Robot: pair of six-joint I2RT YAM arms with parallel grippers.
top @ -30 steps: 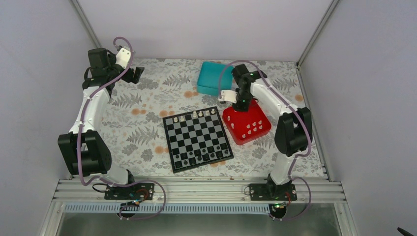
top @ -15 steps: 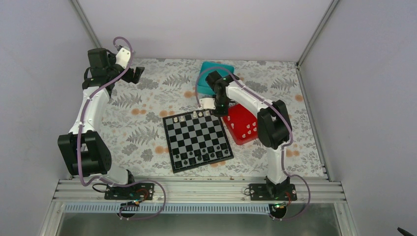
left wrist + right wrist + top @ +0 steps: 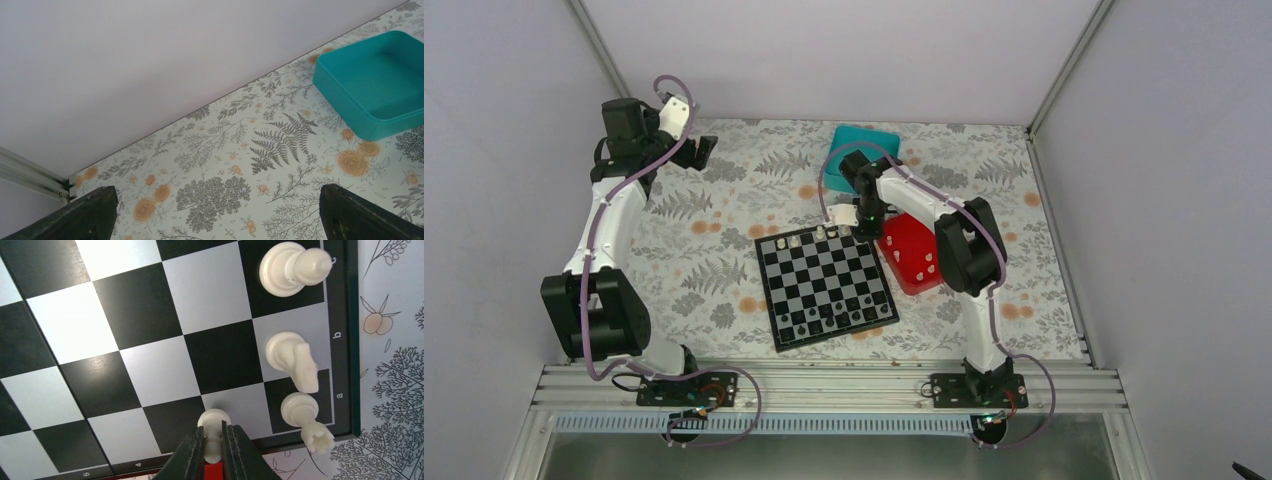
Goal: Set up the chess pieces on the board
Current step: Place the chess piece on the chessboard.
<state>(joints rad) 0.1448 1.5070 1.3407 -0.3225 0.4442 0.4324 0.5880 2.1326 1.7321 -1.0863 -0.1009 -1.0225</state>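
The board [image 3: 827, 283] lies mid-table, with white chess pieces [image 3: 820, 234] along its far row and dark ones along the near row. My right gripper [image 3: 848, 224] hovers at the board's far right corner. In the right wrist view the right gripper [image 3: 213, 434] is shut on a white pawn [image 3: 214, 419], base down over a light square of the board [image 3: 150, 305]. Beside it stand a rook [image 3: 305, 420], a knight [image 3: 292, 357] and a bishop [image 3: 292, 269]. Whether the pawn touches the square I cannot tell. My left gripper [image 3: 699, 152] is open, raised at the far left; its fingers [image 3: 90, 215] hold nothing.
A red tray [image 3: 929, 262] with several white pieces sits right of the board, under the right arm. A teal box [image 3: 864, 150] stands behind it, also in the left wrist view as the teal box [image 3: 380, 85]. Grey walls enclose the flowered table.
The right arm swung left from above the red tray to the board's far right corner, then edged a little further. The left arm has not moved.
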